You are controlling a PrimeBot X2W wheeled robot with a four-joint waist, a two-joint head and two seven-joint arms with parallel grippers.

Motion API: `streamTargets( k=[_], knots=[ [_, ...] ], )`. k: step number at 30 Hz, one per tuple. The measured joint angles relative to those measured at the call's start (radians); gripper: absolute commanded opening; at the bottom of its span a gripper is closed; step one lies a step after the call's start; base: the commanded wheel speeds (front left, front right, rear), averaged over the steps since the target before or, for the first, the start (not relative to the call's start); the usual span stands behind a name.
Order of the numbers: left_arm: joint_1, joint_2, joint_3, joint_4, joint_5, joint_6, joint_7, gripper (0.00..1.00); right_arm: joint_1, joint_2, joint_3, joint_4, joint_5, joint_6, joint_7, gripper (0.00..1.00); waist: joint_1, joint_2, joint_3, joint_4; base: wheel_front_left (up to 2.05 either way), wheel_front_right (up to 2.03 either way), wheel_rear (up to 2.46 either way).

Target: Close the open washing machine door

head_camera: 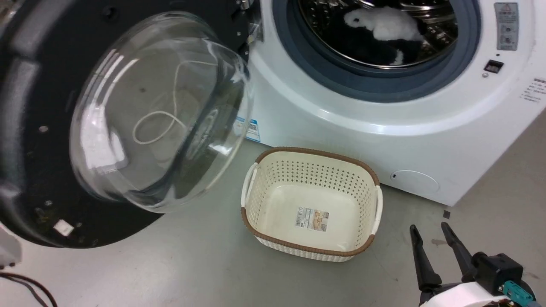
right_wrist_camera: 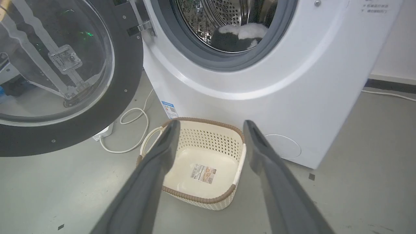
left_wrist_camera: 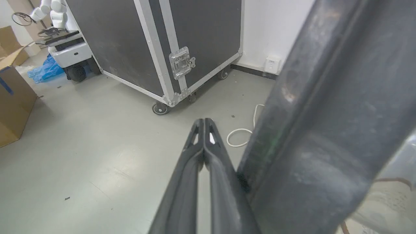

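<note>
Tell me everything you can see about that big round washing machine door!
The washing machine door is big and round: a glossy black ring around a bulging clear glass bowl. It stands wide open, swung left of the washing machine on a metal hinge. A white cable on the floor shows through the glass. The shut left tool lies along its dark edge, seemingly touching it.

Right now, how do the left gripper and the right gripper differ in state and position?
The left gripper has its jaws shut together; the right gripper has its jaws open. The left gripper sits close beside the dark edge of the washing machine door; the right gripper hangs free over the floor, pointing toward the basket. Both hold nothing.
</note>
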Motion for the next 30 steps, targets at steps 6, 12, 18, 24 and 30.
streamTargets(
  k=[6,12,18,24,30],
  knots=[
    [0.098,0.116,-0.172,-0.092,-0.238,-0.004,0.074,0.00,-0.001,0.000,-0.005,0.021,0.022,0.000,-0.016,1.00,-0.0001,0.0000,-0.012,0.030,0.00,0.00,0.00],
    [0.142,0.225,-0.336,-0.221,-0.391,-0.010,0.105,0.00,0.000,0.000,-0.013,0.044,0.039,0.000,-0.030,1.00,-0.0001,0.0000,-0.031,0.063,0.00,0.00,0.00],
    [0.119,0.292,-0.537,-0.378,-0.454,-0.018,0.103,0.00,0.000,0.000,-0.039,0.057,0.041,0.000,-0.043,1.00,-0.0001,0.0000,-0.041,0.090,0.00,0.00,0.00],
    [0.001,0.297,-0.745,-0.483,-0.474,-0.024,0.098,0.00,0.000,0.000,-0.070,0.065,0.054,0.000,-0.055,1.00,-0.0001,0.0000,-0.043,0.085,0.00,0.00,0.00],
    [-0.151,0.257,-0.976,-0.488,-0.507,-0.029,0.068,0.00,0.000,0.000,-0.091,0.069,0.075,0.000,-0.068,1.00,-0.0001,0.0000,-0.040,0.041,0.00,0.00,0.00]
  ],
)
